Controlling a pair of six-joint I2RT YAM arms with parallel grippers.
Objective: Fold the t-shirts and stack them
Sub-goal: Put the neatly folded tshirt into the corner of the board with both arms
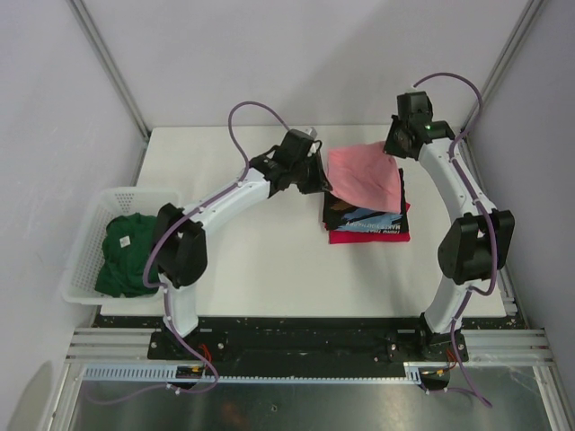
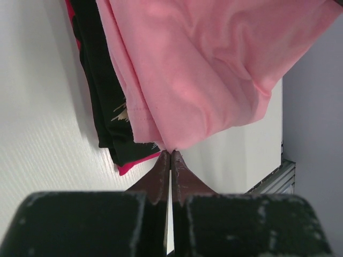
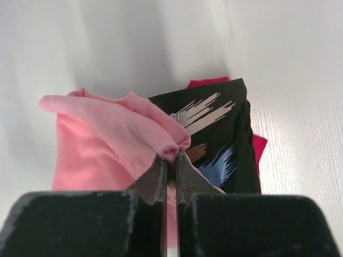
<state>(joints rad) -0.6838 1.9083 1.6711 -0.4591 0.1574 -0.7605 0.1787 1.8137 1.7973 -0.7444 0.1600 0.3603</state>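
Note:
A folded light pink t-shirt (image 1: 364, 175) hangs between my two grippers above a stack of the black printed t-shirt (image 1: 368, 217) on the red t-shirt (image 1: 370, 237). My left gripper (image 1: 325, 184) is shut on the pink shirt's left corner (image 2: 170, 147). My right gripper (image 1: 395, 144) is shut on its far right corner (image 3: 174, 152). The black shirt (image 3: 225, 139) and red shirt (image 3: 260, 147) show below in the right wrist view. The dark green t-shirt (image 1: 128, 254) lies bunched in the basket.
A white slatted plastic basket (image 1: 83, 260) sits at the table's left edge. The white table (image 1: 260, 260) runs in front of the stack. Grey walls stand close at the back and sides.

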